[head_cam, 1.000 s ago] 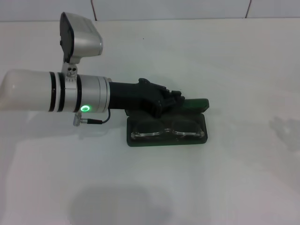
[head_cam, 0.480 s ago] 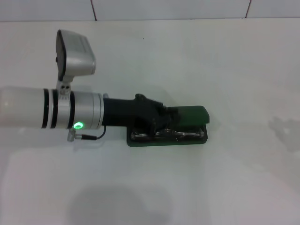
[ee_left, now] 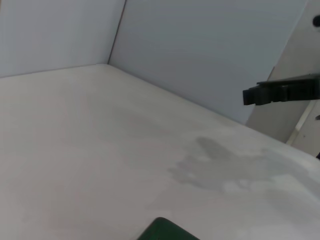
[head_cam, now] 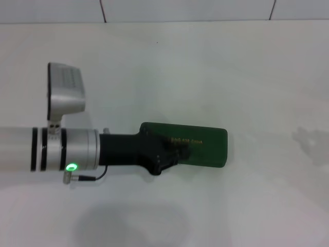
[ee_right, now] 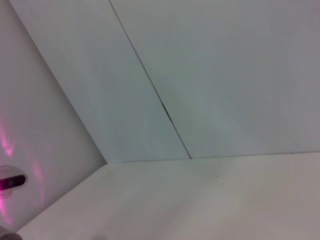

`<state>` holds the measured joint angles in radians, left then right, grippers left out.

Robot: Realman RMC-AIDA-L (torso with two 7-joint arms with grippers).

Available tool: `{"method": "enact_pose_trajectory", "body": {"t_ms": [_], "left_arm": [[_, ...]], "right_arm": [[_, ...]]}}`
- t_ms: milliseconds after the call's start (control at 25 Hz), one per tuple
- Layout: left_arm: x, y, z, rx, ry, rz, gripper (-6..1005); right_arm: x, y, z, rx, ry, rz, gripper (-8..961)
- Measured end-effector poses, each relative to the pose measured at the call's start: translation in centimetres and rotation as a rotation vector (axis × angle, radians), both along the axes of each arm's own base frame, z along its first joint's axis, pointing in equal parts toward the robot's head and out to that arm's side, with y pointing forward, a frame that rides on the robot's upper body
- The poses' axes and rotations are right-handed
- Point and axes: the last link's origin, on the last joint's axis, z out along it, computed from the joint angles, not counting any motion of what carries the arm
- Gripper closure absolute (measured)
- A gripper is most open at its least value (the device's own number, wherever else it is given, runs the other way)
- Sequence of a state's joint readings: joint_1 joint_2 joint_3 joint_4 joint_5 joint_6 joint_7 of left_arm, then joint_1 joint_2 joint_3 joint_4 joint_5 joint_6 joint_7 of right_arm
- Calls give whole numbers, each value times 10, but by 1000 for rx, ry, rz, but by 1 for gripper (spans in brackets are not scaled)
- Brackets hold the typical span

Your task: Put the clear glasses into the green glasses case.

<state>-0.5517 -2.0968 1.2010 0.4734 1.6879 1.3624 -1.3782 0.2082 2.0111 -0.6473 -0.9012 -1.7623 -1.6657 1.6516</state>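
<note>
Nearest, the left gripper point(head_cam: 177, 152) reaches in from the left and rests on the lid of the green glasses case point(head_cam: 203, 146), which lies closed on the white table point(head_cam: 247, 77); its finger spread cannot be told.

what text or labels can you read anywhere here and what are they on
Gold lettering on the lid of the green glasses case: one short line, small and blurred, ending in "FOR CHINA".
Left gripper, resting on the closed lid: no readable markings.
Green light on the left arm: a glowing ring, not text.
Both wrist views: no text.
</note>
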Motion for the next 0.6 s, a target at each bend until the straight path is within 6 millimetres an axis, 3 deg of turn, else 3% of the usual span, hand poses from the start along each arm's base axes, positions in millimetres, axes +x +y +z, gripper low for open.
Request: {"method": "enact_pose_trajectory", "body": {"t_ms": [160,360,600], "left_arm": [[-3,-11,4,-14,-34,-16,855],[8,-19,20,-21,-136,-89,855],[19,-46,37,-69,-260,-305,854]], "right_arm": [[1,-1,-1,-1,3,-3,710],[-1,0,-3,-7,-1,11,693],[-19,-12,-16,-35,9,255,672]]}}
